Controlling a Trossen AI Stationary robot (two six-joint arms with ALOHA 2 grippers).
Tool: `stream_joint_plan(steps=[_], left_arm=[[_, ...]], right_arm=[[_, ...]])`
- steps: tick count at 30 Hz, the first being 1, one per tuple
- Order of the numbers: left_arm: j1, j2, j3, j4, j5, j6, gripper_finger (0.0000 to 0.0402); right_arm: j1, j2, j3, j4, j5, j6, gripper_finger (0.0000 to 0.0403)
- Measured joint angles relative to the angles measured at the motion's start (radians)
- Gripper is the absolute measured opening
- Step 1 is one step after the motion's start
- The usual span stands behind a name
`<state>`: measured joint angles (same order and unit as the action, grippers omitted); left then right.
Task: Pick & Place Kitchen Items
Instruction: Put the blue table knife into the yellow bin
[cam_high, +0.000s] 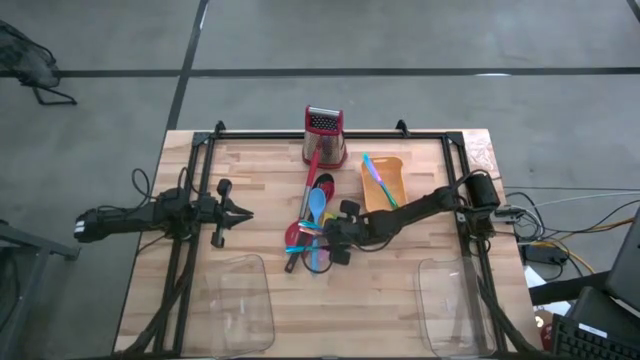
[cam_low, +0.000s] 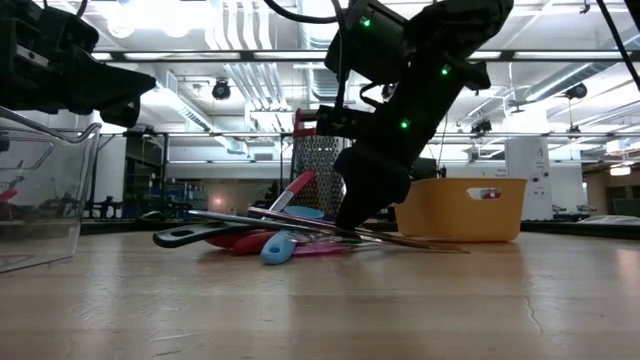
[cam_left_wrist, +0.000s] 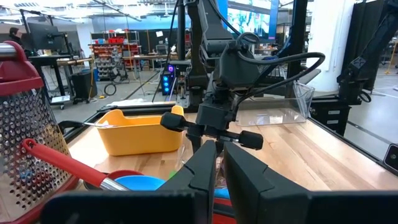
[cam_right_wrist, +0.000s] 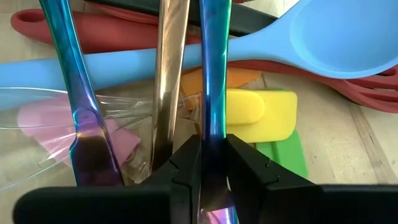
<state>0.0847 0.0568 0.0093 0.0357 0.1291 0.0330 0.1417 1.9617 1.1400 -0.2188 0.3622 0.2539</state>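
Note:
A pile of kitchen items (cam_high: 313, 232) lies at the table's middle: a blue spoon (cam_right_wrist: 336, 37), a red spatula (cam_right_wrist: 93, 34), thin metallic sticks, and small yellow (cam_right_wrist: 261, 115), green (cam_right_wrist: 286, 155) and pink (cam_right_wrist: 43, 121) pieces. My right gripper (cam_right_wrist: 213, 171) reaches down into the pile from the right (cam_high: 337, 240) and is shut on a thin shiny blue stick (cam_right_wrist: 211, 81). A golden stick (cam_right_wrist: 168, 81) lies beside it. My left gripper (cam_high: 243, 213) hovers level and shut, left of the pile, holding nothing. My right gripper pinches the thin blue stick (cam_right_wrist: 212, 140) between its two fingers (cam_right_wrist: 186, 168), one on each long side. The fingers slant down from the table's right side. The stick runs straight out ahead between them and lies on the pile, across the blue spoon's handle.
A red-topped metal grater (cam_high: 325, 135) stands at the far middle. An orange tray (cam_high: 383, 183) holding a multicoloured stick sits right of the pile. Two clear plastic trays rest near the front edge, one left (cam_high: 240, 300), one right (cam_high: 455, 300). A black frame (cam_high: 300, 133) borders the table.

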Motion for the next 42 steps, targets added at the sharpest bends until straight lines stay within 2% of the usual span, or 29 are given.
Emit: stream_joint_plan(steps=[23, 34, 42], left_arm=[[0.0, 0.0, 0.0, 0.0, 0.0, 0.0, 0.0039], [0.0, 0.0, 0.0, 0.0, 0.0, 0.0, 0.0039], [0.0, 0.0, 0.0, -0.001, 0.0, 0.0, 0.0039]], right_arm=[[0.0, -0.076, 0.0, -0.017, 0.004, 0.032, 0.0058], [-0.003, -0.225, 0.0, -0.072, 0.008, 0.092, 0.0058], [-0.005, -0.351, 0.0, -0.242, 0.146, 0.152, 0.0059]])
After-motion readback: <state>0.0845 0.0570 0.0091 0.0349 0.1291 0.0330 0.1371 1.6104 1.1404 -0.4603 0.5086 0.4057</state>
